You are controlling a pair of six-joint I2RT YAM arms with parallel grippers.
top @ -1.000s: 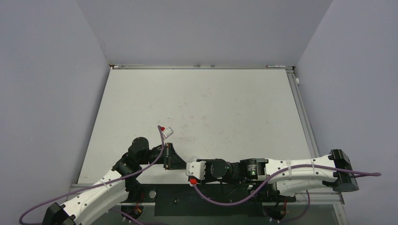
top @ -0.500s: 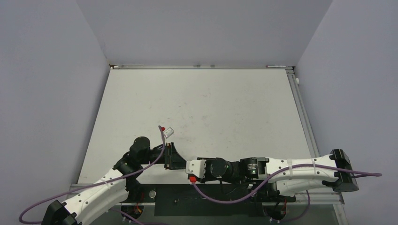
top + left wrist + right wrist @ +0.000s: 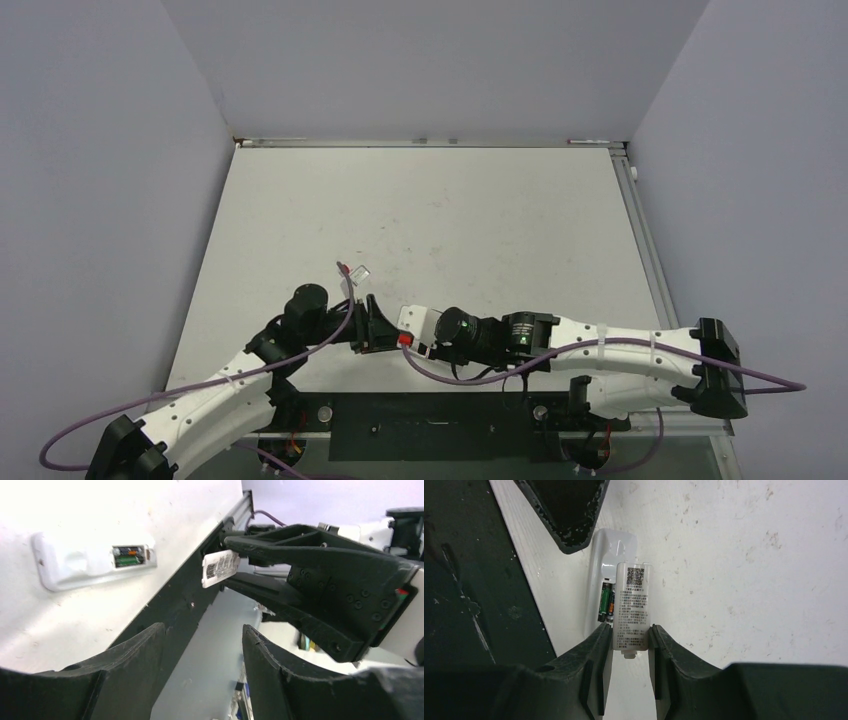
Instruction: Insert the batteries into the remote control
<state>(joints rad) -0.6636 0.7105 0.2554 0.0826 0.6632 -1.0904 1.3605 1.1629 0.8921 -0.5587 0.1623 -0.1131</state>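
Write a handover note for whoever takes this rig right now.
Left gripper: open, empty, close to the remote.
Right gripper: shut on the battery cover, held over the remote.
Remote: on the table near its front edge, back up, bay open.
Done: batteries sit in the bay.
Left: probably fit the cover on the bay, then let go.

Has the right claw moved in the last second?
Yes. In the top view, the right claw, gripping the cover, has moved farther from the black rail at the near edge, and slightly left.
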